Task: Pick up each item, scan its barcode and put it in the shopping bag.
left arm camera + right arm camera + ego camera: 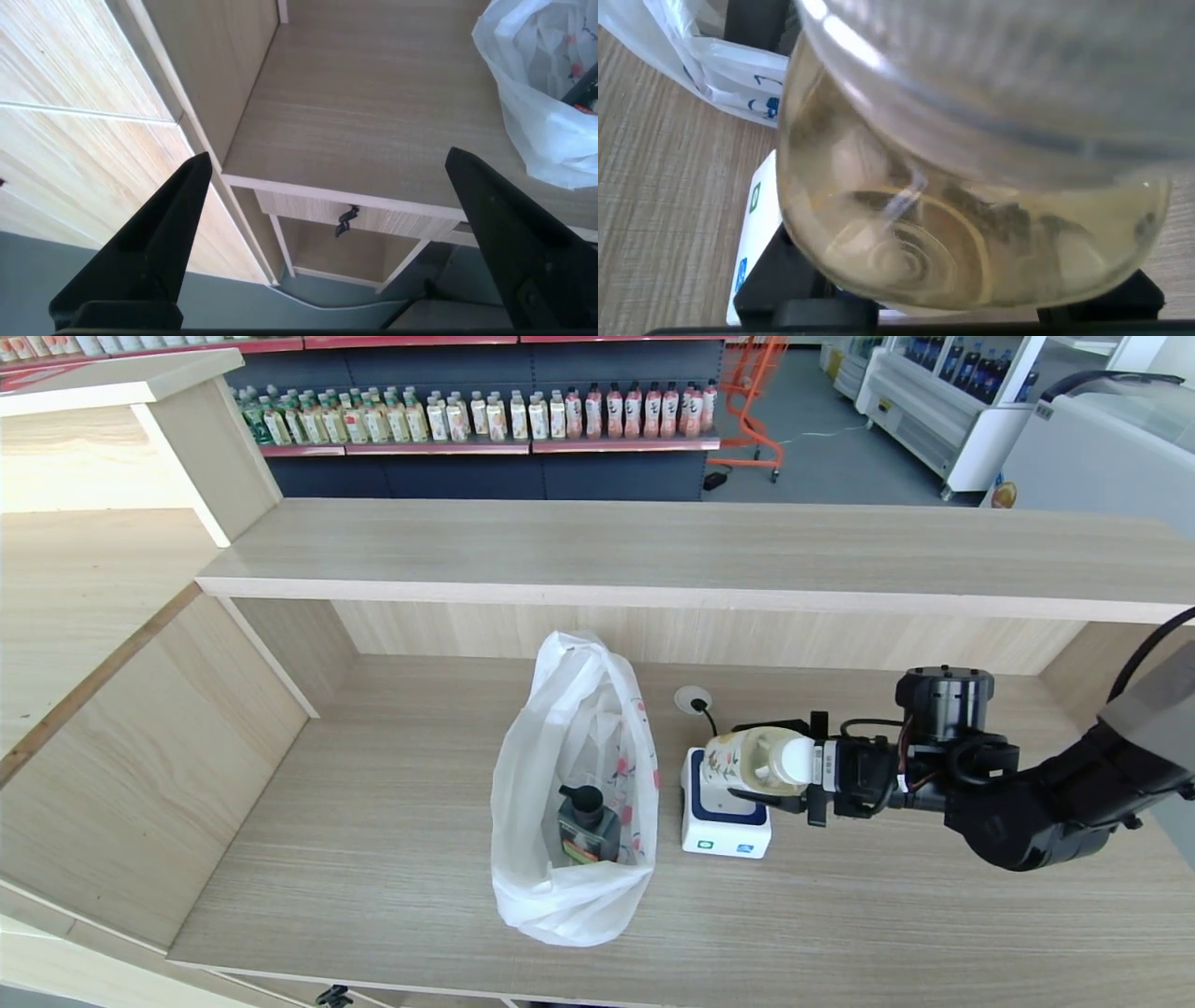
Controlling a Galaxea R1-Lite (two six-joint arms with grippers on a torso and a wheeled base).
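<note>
My right gripper (780,761) is shut on a drink bottle (756,759) with pale yellow liquid and a white cap, held on its side just above the white and blue barcode scanner (724,817). Seen close in the right wrist view, the bottle (971,187) hangs over the scanner (757,271). The white shopping bag (569,793) stands open left of the scanner, with a dark pump bottle (586,826) inside. My left gripper (327,243) is open, off the counter's near left corner, with the bag (542,93) farther off.
A raised wooden ledge (691,551) runs behind the counter (392,859), and a wooden side wall (159,737) closes the left. The scanner's cable goes to a round grommet (693,700). A key (347,220) hangs below the counter's front edge.
</note>
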